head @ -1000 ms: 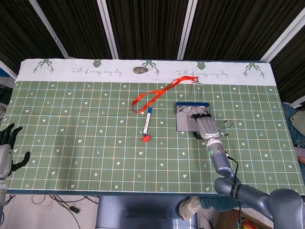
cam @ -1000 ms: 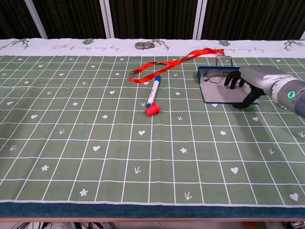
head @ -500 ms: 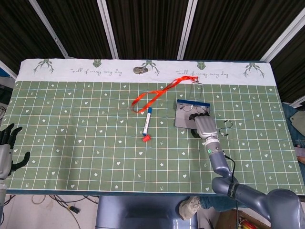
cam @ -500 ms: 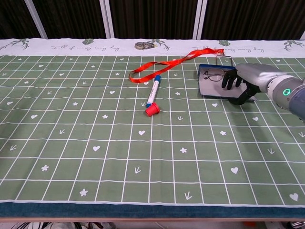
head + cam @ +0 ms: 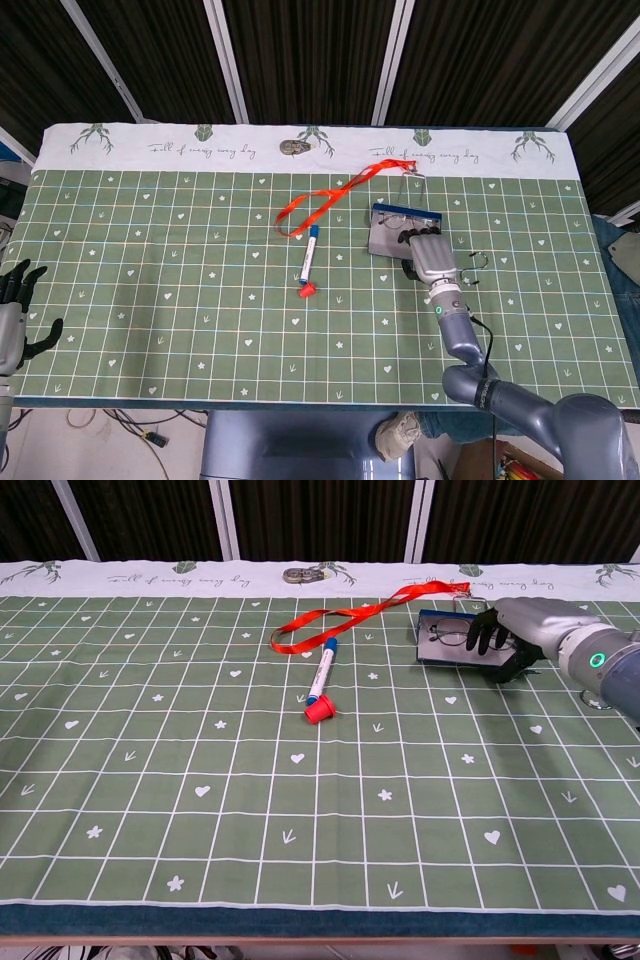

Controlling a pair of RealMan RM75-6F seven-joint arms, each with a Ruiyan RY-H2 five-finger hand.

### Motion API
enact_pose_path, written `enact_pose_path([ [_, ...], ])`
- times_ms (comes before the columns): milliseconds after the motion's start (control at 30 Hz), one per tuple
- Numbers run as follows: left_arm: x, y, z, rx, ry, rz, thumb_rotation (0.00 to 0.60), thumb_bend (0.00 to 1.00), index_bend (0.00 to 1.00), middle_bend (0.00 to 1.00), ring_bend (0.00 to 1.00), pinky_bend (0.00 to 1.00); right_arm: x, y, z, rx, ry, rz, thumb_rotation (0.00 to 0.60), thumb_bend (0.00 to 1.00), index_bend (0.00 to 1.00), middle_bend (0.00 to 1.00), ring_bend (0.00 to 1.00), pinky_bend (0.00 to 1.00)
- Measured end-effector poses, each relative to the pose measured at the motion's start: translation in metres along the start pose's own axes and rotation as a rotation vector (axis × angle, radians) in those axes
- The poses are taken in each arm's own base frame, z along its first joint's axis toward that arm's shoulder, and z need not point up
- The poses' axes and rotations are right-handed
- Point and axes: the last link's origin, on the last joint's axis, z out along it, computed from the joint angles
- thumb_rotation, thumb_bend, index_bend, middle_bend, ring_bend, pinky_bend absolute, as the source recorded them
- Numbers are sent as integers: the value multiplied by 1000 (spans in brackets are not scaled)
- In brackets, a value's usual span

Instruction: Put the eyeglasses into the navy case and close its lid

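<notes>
The navy case lies right of centre on the green mat, with the eyeglasses inside it. Its grey-lined lid is raised from the front. My right hand holds the lid's front edge, fingers over the top and thumb beneath. In the chest view the case looks still wide open, the eyeglasses show in the gap, and the right hand covers its right side. My left hand hangs off the table's left edge, fingers spread, holding nothing.
A red lanyard runs from mid-table to a metal clip just behind the case. A blue-white marker with a red cap lies left of the case. A metal object sits at the back, a small ring right of my hand.
My right hand has swung the lid up and back, from lying flat to partly raised, the eyeglasses still uncovered. The left hand has not moved.
</notes>
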Motion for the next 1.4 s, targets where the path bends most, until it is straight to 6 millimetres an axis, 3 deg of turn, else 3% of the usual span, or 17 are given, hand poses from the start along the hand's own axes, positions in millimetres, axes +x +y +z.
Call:
enact_pose_path([
  [300,0,0,0,0,-1,-1,600,357,115,0,0,0,12,2,15,-21,36,-49,600,487,396,369,325,234],
  [867,0,0,0,2,-6,-4,600,358,117,0,0,0,5,0,19,-39,-26,-3,600,457,564,369,325,234],
  [1400,0,-1,0,5,-10,-13,600,357,123,0,0,0,4,-3,18,-37,-38,27,600,578,641,379,325,234],
])
